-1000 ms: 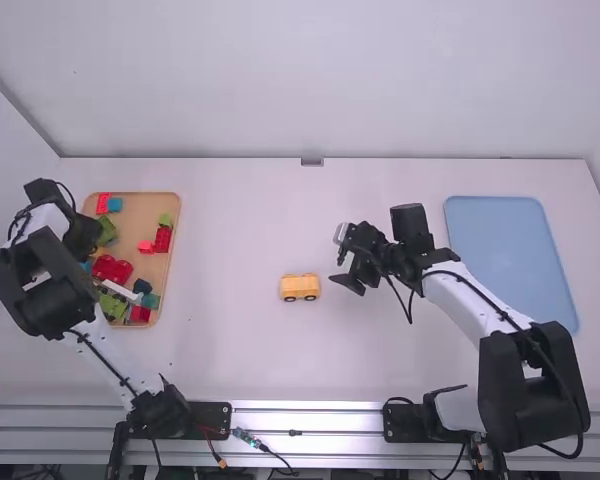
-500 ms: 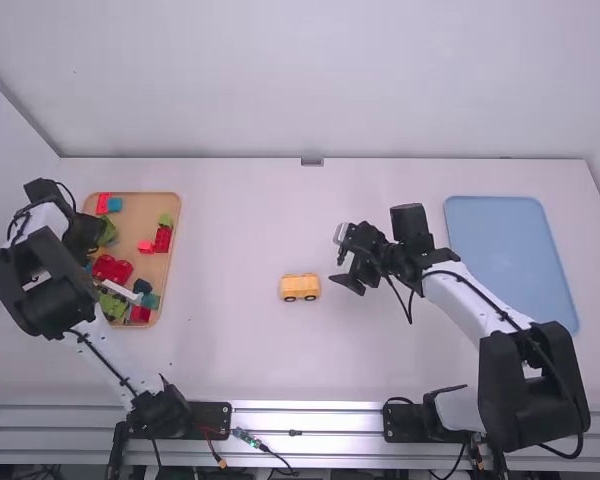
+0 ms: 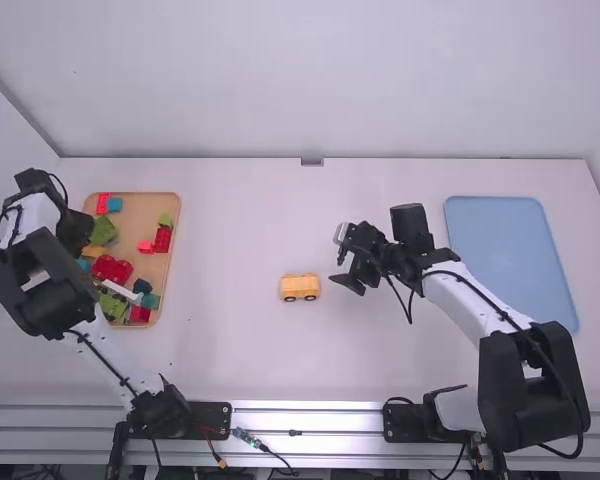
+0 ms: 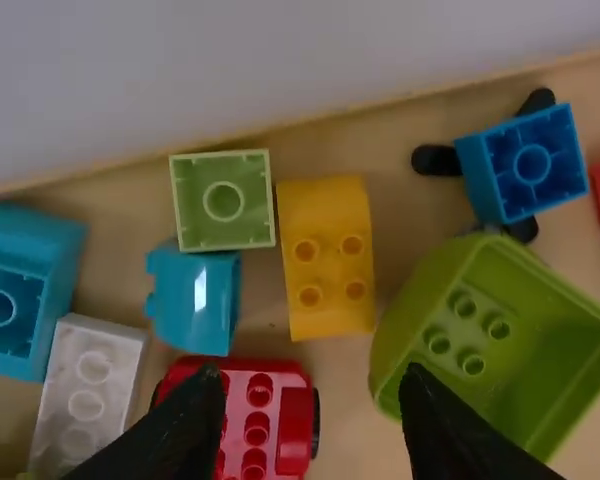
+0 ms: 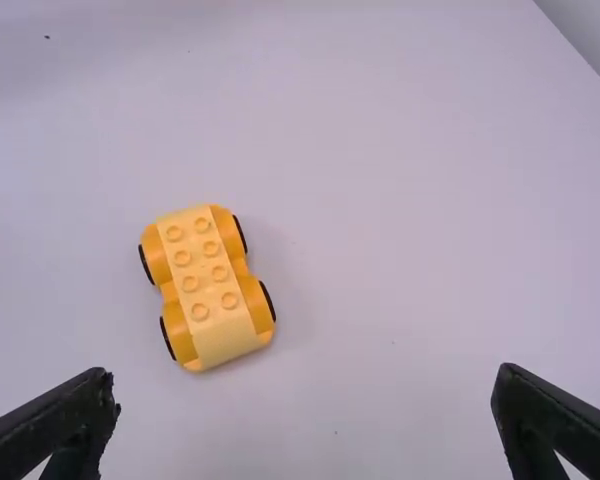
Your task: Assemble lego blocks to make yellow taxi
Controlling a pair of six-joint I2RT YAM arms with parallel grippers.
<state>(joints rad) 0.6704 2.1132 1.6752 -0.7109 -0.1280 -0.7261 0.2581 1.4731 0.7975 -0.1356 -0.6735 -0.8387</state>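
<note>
Left wrist view: yellow curved-end plastic brick (image 4: 327, 257) lies in tan tray (image 4: 350, 150), just beyond left gripper (image 4: 313, 388), long axis roughly square to its closing line; fingers apart. Right gripper (image 5: 308, 388), also spread, nearer yellow wheeled base (image 5: 202, 285).

Yellow wheeled base: set down on the white table (image 5: 380, 180), apart from both fingers but nearer to one.
Studs: carried on its top in two rows – four to each.
Wheels: edged in black, two seen along each long side.
Right gripper (image 3: 342, 262): opened wide – table seen between its black fingers (image 5: 65, 420).
Table: marked by a few small dark specks.
</note>
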